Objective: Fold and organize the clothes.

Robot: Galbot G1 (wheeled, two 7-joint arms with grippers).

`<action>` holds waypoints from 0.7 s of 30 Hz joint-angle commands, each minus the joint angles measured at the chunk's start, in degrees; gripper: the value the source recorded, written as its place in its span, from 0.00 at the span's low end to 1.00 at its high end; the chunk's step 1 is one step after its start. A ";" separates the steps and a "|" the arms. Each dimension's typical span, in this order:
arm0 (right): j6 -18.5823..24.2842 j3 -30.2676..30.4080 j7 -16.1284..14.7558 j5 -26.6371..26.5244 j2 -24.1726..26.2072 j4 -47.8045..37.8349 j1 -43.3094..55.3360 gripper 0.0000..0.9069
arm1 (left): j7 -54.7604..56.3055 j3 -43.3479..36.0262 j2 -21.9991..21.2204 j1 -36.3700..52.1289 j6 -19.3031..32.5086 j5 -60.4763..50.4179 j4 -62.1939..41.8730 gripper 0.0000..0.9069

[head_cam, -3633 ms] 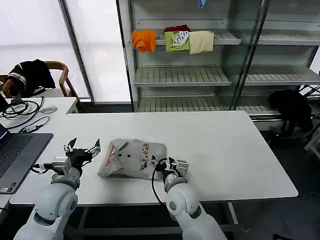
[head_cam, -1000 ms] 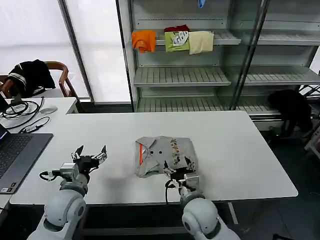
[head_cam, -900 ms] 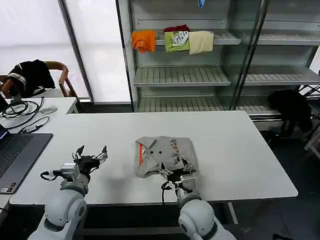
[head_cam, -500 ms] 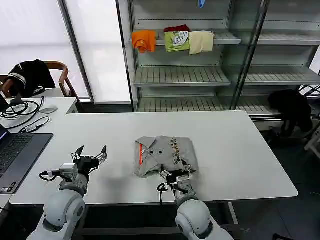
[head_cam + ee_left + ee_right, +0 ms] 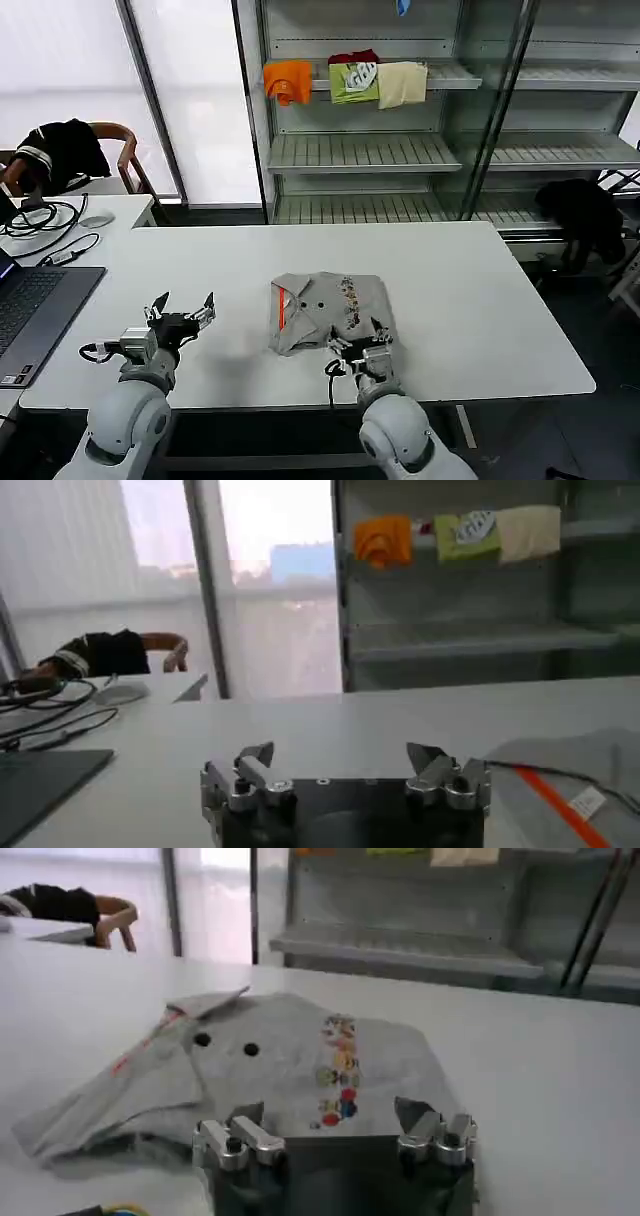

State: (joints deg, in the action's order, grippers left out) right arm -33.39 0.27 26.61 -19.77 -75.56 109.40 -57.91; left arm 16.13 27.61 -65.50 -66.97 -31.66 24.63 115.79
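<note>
Comparing with a few seconds ago, we find the shirt (image 5: pixel 328 310) dragged from a slightly rumpled folded rectangle at table (image 5: pixel 480 300) centre-left to a flatter fold near centre. Our right gripper (image 5: pixel 362 347), at the shirt's 5 o'clock edge, has let go, its fingers spread and empty. Our left gripper (image 5: pixel 182 313) waits at 9 o'clock, spread wide, holding nothing. We judge this fold nearly finished.

Shirt (image 5: pixel 327 308): grey-taupe cotton, folded into a rough rectangle, flat on white table. Red-orange stripe at 9 o'clock edge; two dark dots beside; multicoloured print toward 3 o'clock.
</note>
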 commanded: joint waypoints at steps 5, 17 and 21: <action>0.19 -3.87 -0.14 -4.27 -8.53 -7.10 14.36 1.00 | 0.12 -0.29 -0.34 -0.54 -0.30 -0.06 0.82 1.00; 7.51 -3.56 -6.09 4.06 -19.10 -30.61 23.83 1.00 | 0.01 0.61 0.07 -1.88 -0.41 0.62 1.81 1.00; 4.47 -3.10 -4.85 4.99 -19.44 -32.62 24.40 1.00 | 0.00 0.60 0.19 -1.90 -0.50 0.78 1.89 1.00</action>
State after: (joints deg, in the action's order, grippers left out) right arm -30.44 -2.84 23.98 -19.24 -88.80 91.39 -40.38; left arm 16.14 28.10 -65.46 -68.69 -32.06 25.21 117.47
